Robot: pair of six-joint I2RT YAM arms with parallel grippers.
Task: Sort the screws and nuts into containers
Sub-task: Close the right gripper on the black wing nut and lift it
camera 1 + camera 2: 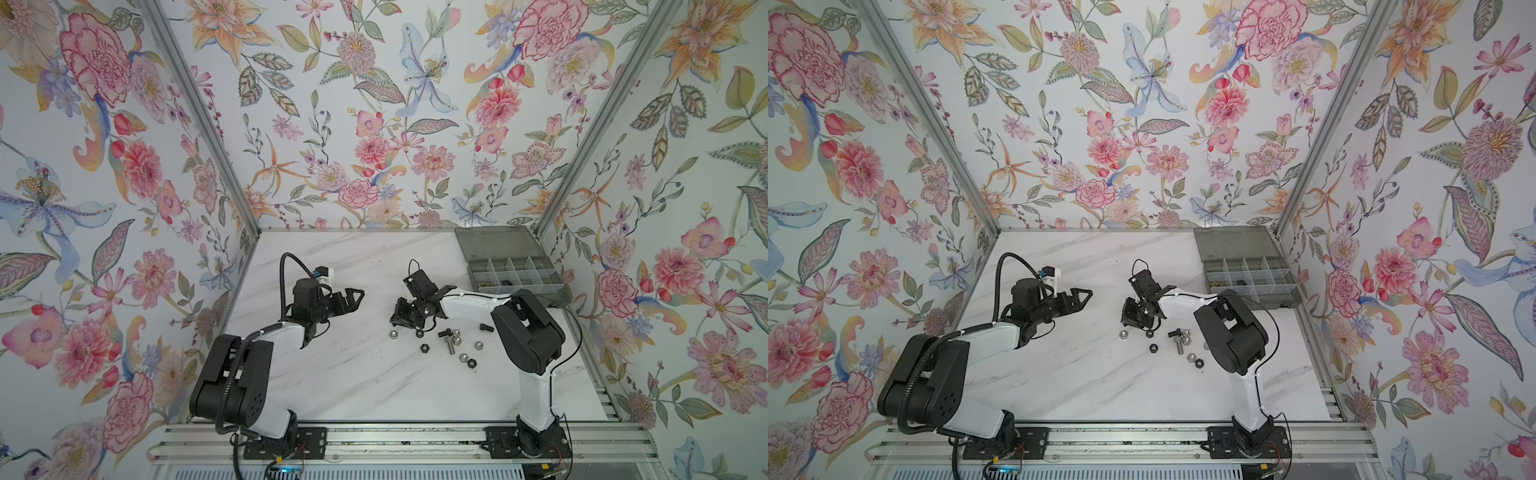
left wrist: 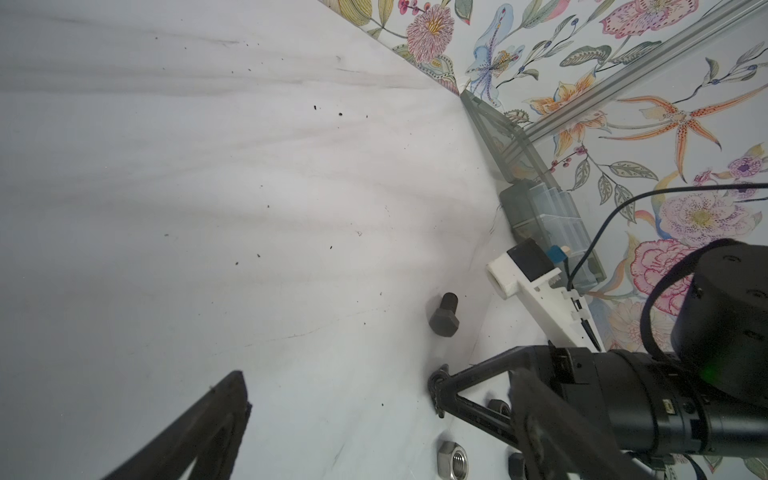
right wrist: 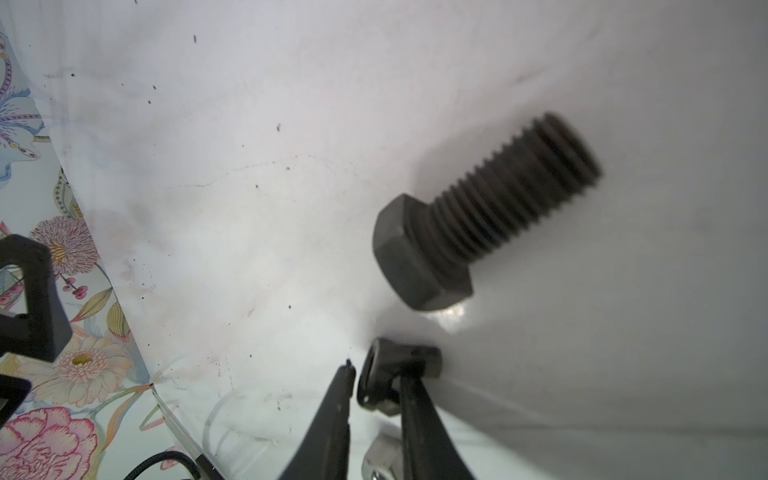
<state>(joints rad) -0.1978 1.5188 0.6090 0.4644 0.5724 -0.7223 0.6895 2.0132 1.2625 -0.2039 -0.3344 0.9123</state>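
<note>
Right gripper (image 3: 378, 370) is closing on a black bolt, fingers narrow; left gripper (image 1: 353, 296) hangs left of centre, fingers wide, empty.

That bolt is at the far left edge of the loose pile on the table (image 1: 353, 382), right of centre; box (image 1: 519, 266) lies open in the far right corner. Handling, judged: small hard steel, light, slick, and likely to roll or pop out if squeezed on the rim, so grip across two flats; take bolts across the shank. Count on the table: three black nuts, five silver nuts (image 1: 392, 333), four black bolts (image 1: 445, 332), one silver bolt (image 1: 449, 344). Near cells of the box hold a few bits, too small to count.
</note>
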